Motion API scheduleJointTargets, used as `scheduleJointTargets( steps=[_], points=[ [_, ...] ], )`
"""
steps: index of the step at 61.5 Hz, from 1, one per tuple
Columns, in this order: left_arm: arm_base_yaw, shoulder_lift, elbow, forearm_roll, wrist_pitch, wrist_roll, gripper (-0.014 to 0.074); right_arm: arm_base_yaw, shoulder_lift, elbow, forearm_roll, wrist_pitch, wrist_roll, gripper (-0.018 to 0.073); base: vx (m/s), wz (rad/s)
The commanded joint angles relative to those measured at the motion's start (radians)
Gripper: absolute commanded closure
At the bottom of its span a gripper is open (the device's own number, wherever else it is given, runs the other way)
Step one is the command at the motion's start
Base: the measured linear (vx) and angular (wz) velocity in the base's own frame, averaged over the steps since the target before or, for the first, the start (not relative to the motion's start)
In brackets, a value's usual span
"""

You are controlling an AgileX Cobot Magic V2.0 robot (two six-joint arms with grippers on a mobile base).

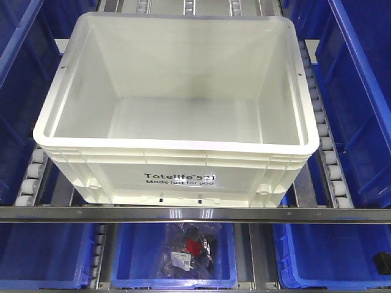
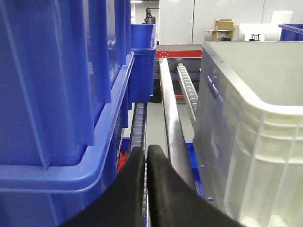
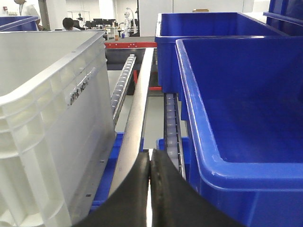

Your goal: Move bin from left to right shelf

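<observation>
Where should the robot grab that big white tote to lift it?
Probably its two side walls, just under the ribbed rim, one hand from each side. The white tote is too wide for one hand, and the left hand and right hand sit in the gaps beside it.

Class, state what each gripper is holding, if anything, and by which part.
Nothing. The left gripper and right gripper are shut empty, flanking the bin.

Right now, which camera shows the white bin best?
The front-facing view: it shows the white bin whole, empty, with its printed front. Each wrist view catches only one side wall and rim.
</observation>
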Motion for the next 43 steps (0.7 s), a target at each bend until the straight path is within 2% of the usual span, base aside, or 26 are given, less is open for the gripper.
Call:
scheduleJointTargets(
  steps=[1, 43],
  points=[
    [-0.007, -0.011, -0.018, 0.0, -0.075, -0.001, 0.0604, -0.005, -0.011, 0.013, 0.0, -0.079, -0.003, 0.0567, 0.0, 0.0],
    [-0.007, -0.011, -0.018, 0.0, -0.084, -0.001, 0.0604, -0.005, -0.011, 0.013, 0.006, -0.102, -0.024, 0.0567, 0.0, 0.0]
  ],
)
